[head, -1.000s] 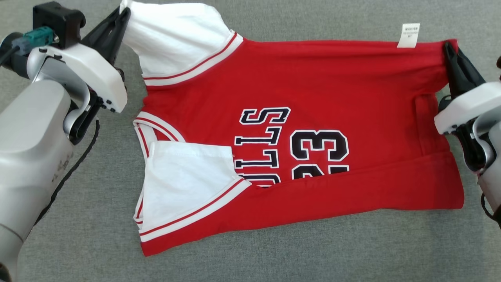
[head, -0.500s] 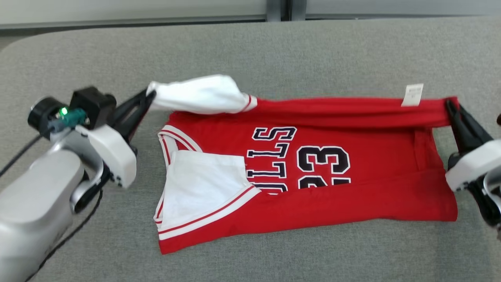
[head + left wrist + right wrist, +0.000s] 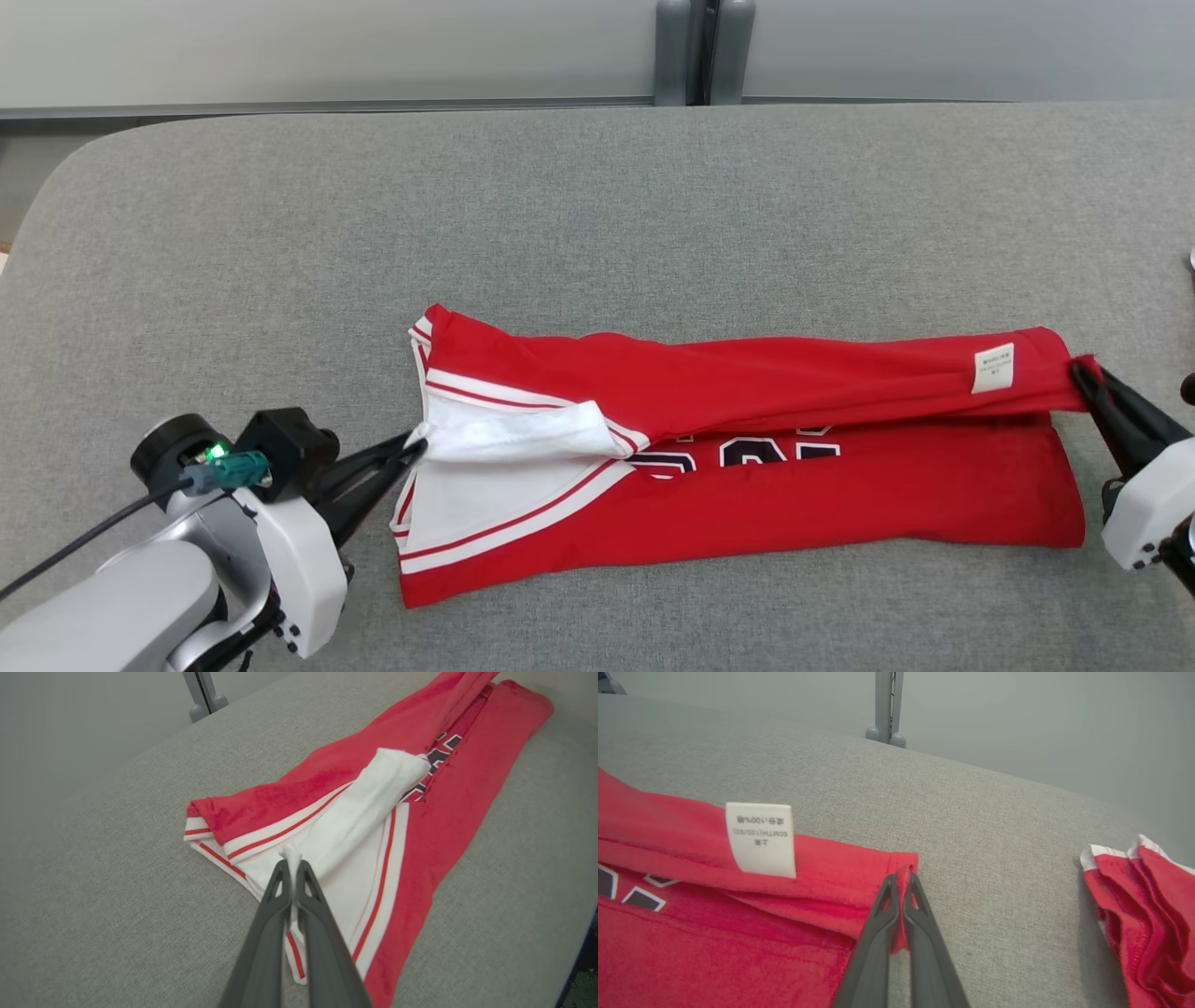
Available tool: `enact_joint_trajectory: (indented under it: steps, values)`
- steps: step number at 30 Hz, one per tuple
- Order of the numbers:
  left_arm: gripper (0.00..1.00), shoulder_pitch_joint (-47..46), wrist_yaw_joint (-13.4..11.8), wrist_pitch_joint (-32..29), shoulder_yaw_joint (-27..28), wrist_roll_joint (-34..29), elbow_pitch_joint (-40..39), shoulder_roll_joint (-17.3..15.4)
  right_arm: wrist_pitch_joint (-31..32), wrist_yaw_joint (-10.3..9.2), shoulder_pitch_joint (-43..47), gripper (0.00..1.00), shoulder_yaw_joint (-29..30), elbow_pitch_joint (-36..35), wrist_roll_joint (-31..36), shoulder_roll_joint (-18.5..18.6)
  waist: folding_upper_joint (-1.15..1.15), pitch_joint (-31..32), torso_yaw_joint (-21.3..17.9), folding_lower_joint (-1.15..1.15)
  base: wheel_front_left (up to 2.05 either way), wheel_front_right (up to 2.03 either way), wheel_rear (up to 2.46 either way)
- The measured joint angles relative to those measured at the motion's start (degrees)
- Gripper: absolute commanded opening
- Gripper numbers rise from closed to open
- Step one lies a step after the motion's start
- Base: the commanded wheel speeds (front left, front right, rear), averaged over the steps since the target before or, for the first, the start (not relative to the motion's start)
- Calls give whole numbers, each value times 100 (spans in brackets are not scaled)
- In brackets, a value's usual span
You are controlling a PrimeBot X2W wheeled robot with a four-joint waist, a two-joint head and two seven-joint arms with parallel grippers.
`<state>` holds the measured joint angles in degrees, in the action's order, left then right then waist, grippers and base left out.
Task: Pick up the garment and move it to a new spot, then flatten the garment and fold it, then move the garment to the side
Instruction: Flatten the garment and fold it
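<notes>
Left wrist view: left gripper (image 3: 292,861) pinched on the garment (image 3: 467,793), white sleeve; right wrist view: right gripper (image 3: 902,876) clamped on red hem; label (image 3: 760,839) at ten o'clock reads "100%".

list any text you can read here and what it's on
"100%": white tag on the red jersey, upside down in the right wrist view; characters around it too blurred.
"(120/60)": same tag, next line; what precedes it is unclear.
Dark chest print: mostly folded under, unreadable.

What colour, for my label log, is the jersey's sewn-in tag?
White with dark print; the tag shows best in the right wrist view.
</notes>
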<state>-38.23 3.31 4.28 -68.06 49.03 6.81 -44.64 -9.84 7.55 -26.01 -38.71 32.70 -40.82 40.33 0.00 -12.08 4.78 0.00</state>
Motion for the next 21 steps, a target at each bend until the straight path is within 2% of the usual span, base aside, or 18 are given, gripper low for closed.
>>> enact_joint_trajectory:
  steps: [2,3,5,6,7,8,9,10,12,16,19,21]
  values:
    - [0,51,-37,-64,-40,14,-89,-16,108,0,83,0,-47,-49,14,46,0,22,-6,0,0,0,0]
    - [0,55,-37,-121,-75,11,-119,-22,137,0,126,24,-56,-68,21,53,0,28,-11,0,0,0,0]
    - [0,57,-42,-166,-107,-15,-133,-22,182,0,164,42,-79,-83,24,59,0,33,-14,0,0,0,0]
    - [0,96,-86,-202,-129,-16,-154,-4,261,0,254,47,-136,-159,38,86,0,49,-23,0,0,0,0]
    - [0,96,-86,-202,-129,-16,-154,-4,261,0,254,100,-136,-159,38,86,0,49,-23,0,0,0,0]
    - [0,131,-86,-234,-144,-8,-162,8,365,0,303,100,-156,-177,1,96,0,58,-28,0,0,0,0]
    - [22,166,-86,-311,-166,26,-163,15,492,0,365,100,-159,-160,-75,109,0,65,-34,0,0,0,0]
    - [100,215,-86,-432,-185,140,-147,13,578,1,418,100,-183,-156,-85,152,0,75,-39,0,0,0,0]
    - [100,304,-75,-604,-243,212,-153,-18,591,0,476,100,-46,-97,-167,210,0,98,-56,0,0,0,0]
    - [100,369,-194,-492,-127,358,-186,-42,479,0,464,100,311,32,-166,197,0,142,-94,0,0,0,0]
    - [100,370,-417,-176,79,347,-167,-34,287,-1,437,100,661,107,-126,76,0,179,-104,0,0,0,0]
    - [100,362,-672,155,302,338,-118,22,81,-1,385,100,937,88,-138,-83,0,211,-101,0,0,0,0]
